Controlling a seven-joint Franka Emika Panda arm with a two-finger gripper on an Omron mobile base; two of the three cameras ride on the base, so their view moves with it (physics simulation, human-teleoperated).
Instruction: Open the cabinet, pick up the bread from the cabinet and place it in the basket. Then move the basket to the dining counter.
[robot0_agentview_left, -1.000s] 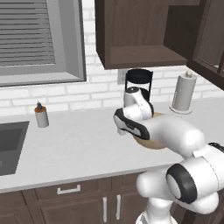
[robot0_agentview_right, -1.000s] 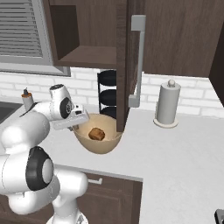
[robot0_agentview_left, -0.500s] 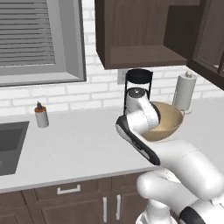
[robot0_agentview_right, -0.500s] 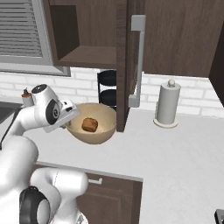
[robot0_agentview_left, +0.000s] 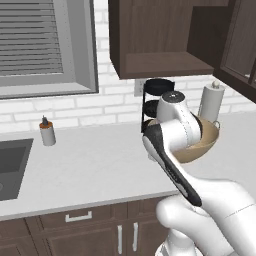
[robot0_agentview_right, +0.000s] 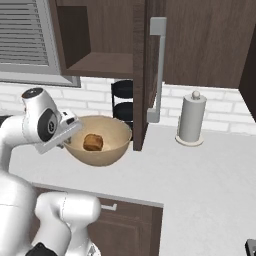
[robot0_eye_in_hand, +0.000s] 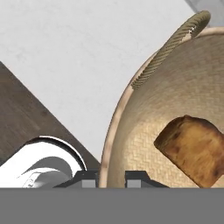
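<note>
My gripper (robot0_eye_in_hand: 111, 177) is shut on the near rim of the tan basket (robot0_eye_in_hand: 144, 140), one fingertip on each side of the wall. The basket (robot0_agentview_right: 102, 157) hangs a little above the white worktop, in front of the open cabinet door (robot0_agentview_right: 141, 75) with its silver bar handle (robot0_agentview_right: 159, 70). The golden-brown bread (robot0_agentview_right: 92, 142) lies inside the basket, and in the hand view the bread (robot0_eye_in_hand: 192, 148) sits well below the rope handle (robot0_eye_in_hand: 175, 43). From the left base view my arm covers most of the basket (robot0_agentview_left: 207, 142). The cabinet (robot0_agentview_left: 160, 65) stands open with a bare shelf. The dining counter is out of view.
A paper towel roll (robot0_agentview_right: 192, 120) stands on the worktop to the right of the door. A black tiered rack (robot0_agentview_left: 157, 100) stands against the brick wall behind the basket. To the left are a small bottle (robot0_agentview_left: 47, 132) and the sink (robot0_agentview_left: 10, 165).
The arm has swung its elbow round and carried the basket, bread inside, up and slightly sideways from the worktop. The grip on the rim has stayed shut.
</note>
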